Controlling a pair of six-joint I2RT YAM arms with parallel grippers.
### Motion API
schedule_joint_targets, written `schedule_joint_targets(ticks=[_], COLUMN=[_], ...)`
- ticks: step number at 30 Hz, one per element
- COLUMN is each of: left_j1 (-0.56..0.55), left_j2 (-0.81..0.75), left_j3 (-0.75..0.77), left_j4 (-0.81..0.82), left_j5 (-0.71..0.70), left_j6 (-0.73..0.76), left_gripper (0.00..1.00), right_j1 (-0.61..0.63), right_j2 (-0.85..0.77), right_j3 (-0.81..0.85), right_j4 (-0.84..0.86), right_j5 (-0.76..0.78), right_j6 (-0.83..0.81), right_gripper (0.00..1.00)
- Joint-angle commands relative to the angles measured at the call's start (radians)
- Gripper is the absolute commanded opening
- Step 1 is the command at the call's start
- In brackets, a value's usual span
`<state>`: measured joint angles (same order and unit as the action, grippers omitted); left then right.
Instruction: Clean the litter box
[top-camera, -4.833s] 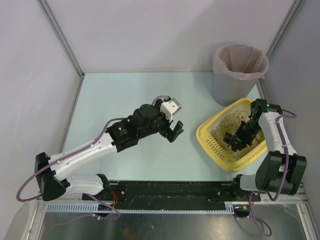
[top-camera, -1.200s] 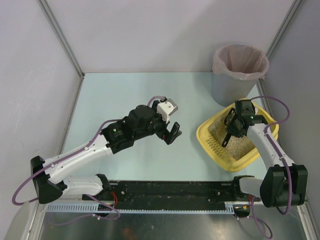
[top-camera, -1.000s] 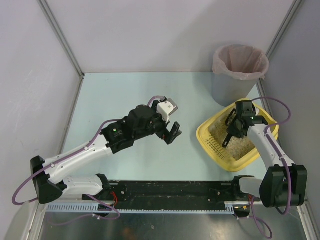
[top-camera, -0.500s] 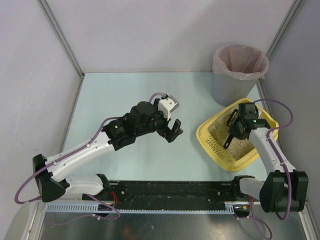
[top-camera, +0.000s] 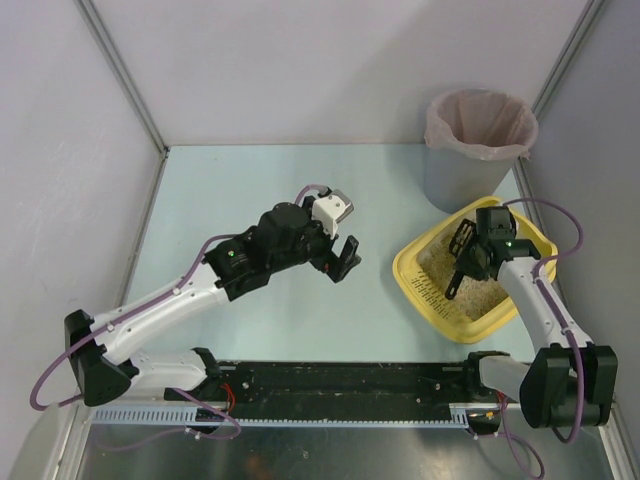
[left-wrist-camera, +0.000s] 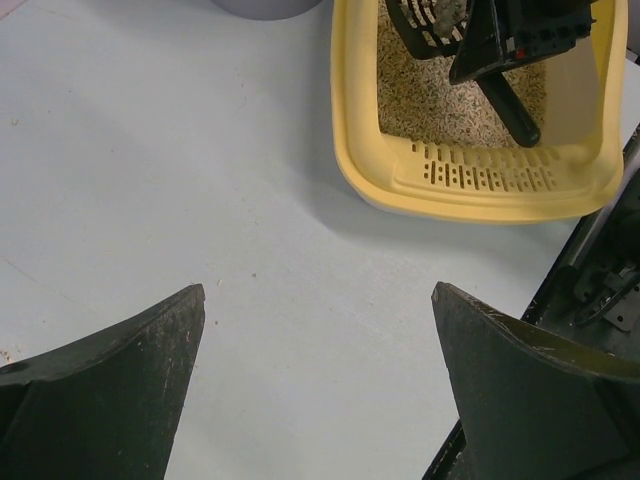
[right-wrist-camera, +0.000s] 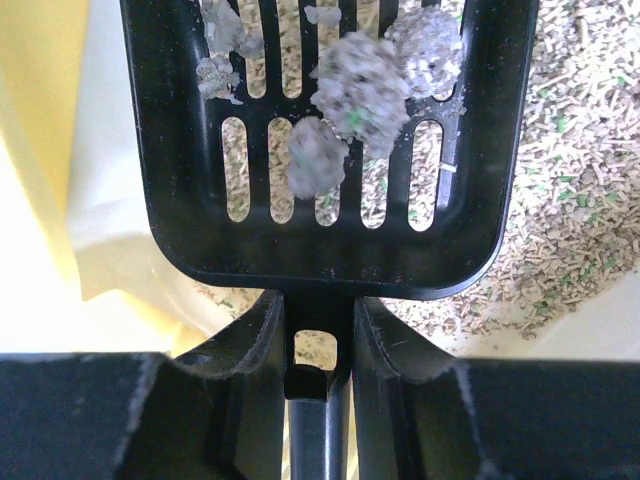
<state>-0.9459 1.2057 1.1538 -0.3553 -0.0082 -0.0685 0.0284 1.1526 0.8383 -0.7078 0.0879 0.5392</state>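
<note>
A yellow litter box (top-camera: 408, 268) sits at the right side of the pale surface (top-camera: 250, 180), just in front of a taller grey bin (top-camera: 455, 185) lined with a pink bag. The right claw (right-wrist-camera: 318, 330) is closed narrowly on the thin handle of a black slotted scoop (right-wrist-camera: 320, 245), held over the beige litter with several grey clumps (right-wrist-camera: 358, 85) lying loose in its basket. The left claw (left-wrist-camera: 315, 380) hangs wide apart and empty over bare surface, left of the box and touching nothing.

The main risk is a spill: a tilt or jerk on the way to the bin would probably roll the clumps onto the box rim or the surface. The scoop might also twist on its slim handle. Nothing steadies the box, so a scoop catching its wall could push it. If the scoop travels too low, it could knock against the bin.
</note>
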Motion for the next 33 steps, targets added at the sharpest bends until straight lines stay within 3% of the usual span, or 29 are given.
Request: schedule_joint_targets(ticks=[1,6,10,13,18,24,33], left_j1=[0.004,0.004,0.004,0.002,0.018,0.088,0.093], left_j2=[-0.003,0.011,0.008,0.005,-0.005,-0.005,-0.054], left_j3=[-0.005,-0.006,-0.006,-0.008,-0.006,0.001,-0.011], left_j4=[0.016,0.016,0.016,0.016,0.021,0.021,0.022], left_j5=[-0.007,-0.003,-0.001,-0.007,0.079,0.159,0.065], left_j6=[0.016,0.010,0.010,0.010,0.000,-0.043,-0.007], left_gripper=[1.00,1.00,1.00,1.00,1.00,1.00,1.00], right_j1=[-0.019,-0.032,-0.113,-0.078,-0.104,-0.105,-0.099], right_j2=[-0.041,-0.076,-0.065,-0.083,-0.106,-0.157,-0.185], right_j3=[0.008,0.012,0.013,0.018,0.064,0.136,0.318], right_j4=[-0.019,-0.041,-0.042,-0.028,-0.114,-0.252,-0.449], right_j5=[0.047,-0.020,-0.078,-0.120,-0.206,-0.229,-0.135], right_j6=[-0.053,-0.068,-0.073,-0.058,-0.091,-0.113,-0.148], right_gripper=[0.00,0.00,0.00,0.00,0.00,0.00,0.00])
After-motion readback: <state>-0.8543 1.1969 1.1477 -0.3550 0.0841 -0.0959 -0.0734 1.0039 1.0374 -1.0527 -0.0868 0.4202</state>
